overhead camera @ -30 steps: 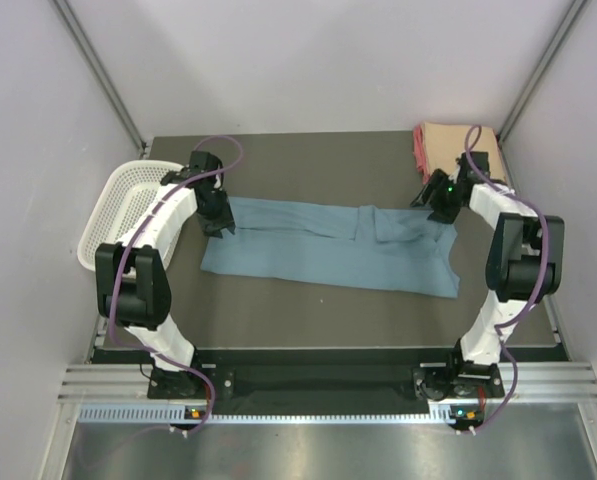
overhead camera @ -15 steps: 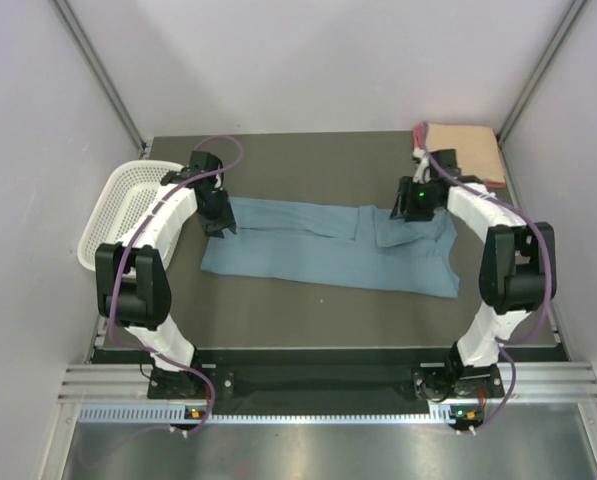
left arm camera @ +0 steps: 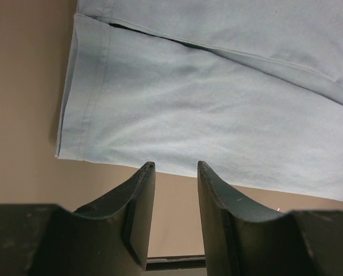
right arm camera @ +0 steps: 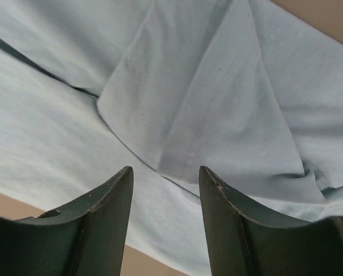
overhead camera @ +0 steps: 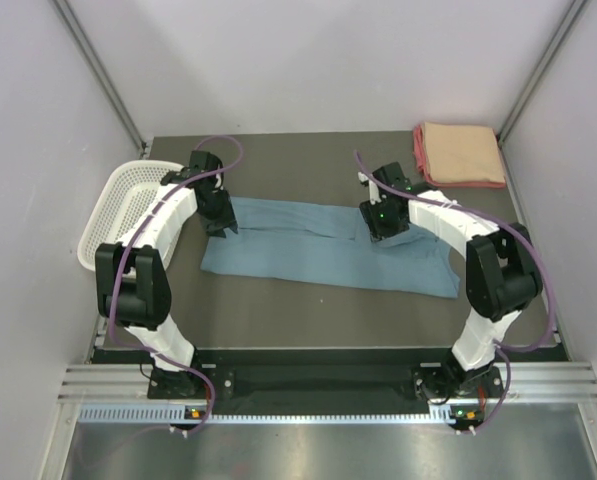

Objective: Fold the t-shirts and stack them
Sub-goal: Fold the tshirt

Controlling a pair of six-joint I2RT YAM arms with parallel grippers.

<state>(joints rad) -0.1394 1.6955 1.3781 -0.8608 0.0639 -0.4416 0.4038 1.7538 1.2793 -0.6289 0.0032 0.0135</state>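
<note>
1. the left gripper (left arm camera: 174,167) has its jaws apart, and nothing is between them.
2. it hangs low at the left end of the blue-grey t-shirt (overhead camera: 328,255). its tips are right at the cloth's edge, where the shirt meets the brown table (overhead camera: 298,160). the wrist view does not show if the tips touch the cloth.
3. the right gripper (right arm camera: 165,169) has its jaws apart too, and it holds nothing.
4. it hangs over the shirt, a bit to the right of the middle. under its tips there is a folded flap of cloth with a sewn line running along it, and a small crease off to one side.
5. the blue-grey t-shirt lies flat in the middle of the table. it is spread out long, from the left arm across to the right arm. its left end looks smooth, with a hem down the side. its right half has more folds and bumps.
6. in the far right corner of the table lies a peach t-shirt (overhead camera: 461,150), folded into a flat square shape.
7. it sits on top of a pink-red t-shirt (overhead camera: 419,152). only the edges of that one peek out.
8. this small stack is close to the blue-grey shirt.
9. a white basket (overhead camera: 128,205) sits at the left edge of the table, just beside the left arm.
</note>
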